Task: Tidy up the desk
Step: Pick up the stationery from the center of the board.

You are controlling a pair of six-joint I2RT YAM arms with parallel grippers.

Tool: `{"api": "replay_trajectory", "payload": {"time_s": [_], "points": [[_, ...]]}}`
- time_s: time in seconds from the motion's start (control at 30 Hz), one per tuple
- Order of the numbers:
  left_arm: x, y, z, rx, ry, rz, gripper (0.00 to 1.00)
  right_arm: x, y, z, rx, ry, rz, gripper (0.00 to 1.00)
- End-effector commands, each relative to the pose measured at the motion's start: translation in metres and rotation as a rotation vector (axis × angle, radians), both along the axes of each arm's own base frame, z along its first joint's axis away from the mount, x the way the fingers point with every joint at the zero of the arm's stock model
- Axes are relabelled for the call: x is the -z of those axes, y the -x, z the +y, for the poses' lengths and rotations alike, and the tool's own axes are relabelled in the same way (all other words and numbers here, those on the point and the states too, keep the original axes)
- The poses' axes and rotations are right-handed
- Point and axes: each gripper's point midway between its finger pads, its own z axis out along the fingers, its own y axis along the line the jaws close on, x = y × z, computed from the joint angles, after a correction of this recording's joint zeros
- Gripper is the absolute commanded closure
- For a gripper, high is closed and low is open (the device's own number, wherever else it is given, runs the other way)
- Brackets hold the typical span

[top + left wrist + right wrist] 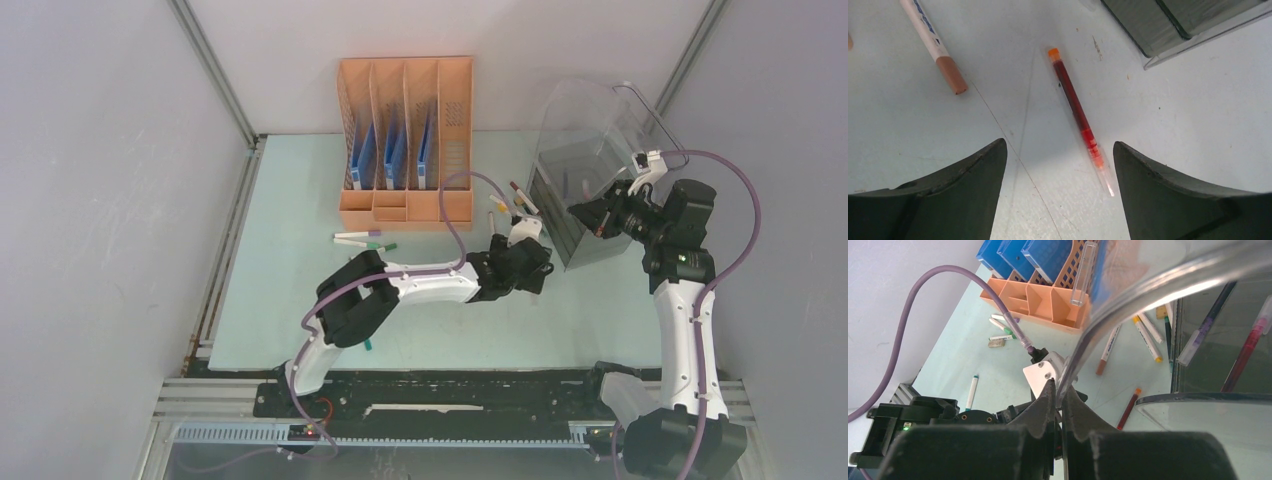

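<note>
The pale mint desk (290,300) carries scattered pens. My left gripper (1060,155) hangs open just above it, fingers pointing down. A red pen with an orange cap (1075,107) lies between and ahead of the fingertips, its clear tip close to the right finger, untouched. From above, the left gripper (538,258) sits beside the smoky clear bin (590,130). My right gripper (1062,390) is shut on the lower edge of the bin's curved clear flap (1148,295), holding it swung up. A red pen (1248,355) and a purple pen (1205,330) lie inside the bin.
An orange file rack (405,140) with blue folders stands at the back centre. A white marker with a brown cap (935,45) lies left of the red pen. More markers (360,240) lie in front of the rack; a teal-capped pen (972,390) lies nearer. Grey walls surround the desk.
</note>
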Motion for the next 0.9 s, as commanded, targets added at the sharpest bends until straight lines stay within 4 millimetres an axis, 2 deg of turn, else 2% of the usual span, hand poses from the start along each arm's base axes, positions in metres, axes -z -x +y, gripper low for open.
{"api": "replay_trajectory", "payload": {"time_s": [0.0, 0.57, 0.87], "points": [[-0.012, -0.008, -0.01, -0.03, -0.025, -0.02, 0.16, -0.036, 0.011, 0.015, -0.092, 0.032, -0.137, 0.91], [0.0, -0.012, -0.025, 0.009, -0.09, 0.004, 0.29, -0.036, 0.011, 0.015, -0.093, 0.032, -0.136, 0.91], [0.013, -0.007, -0.028, 0.04, -0.119, 0.036, 0.3, -0.036, 0.011, 0.015, -0.092, 0.032, -0.134, 0.91]]}}
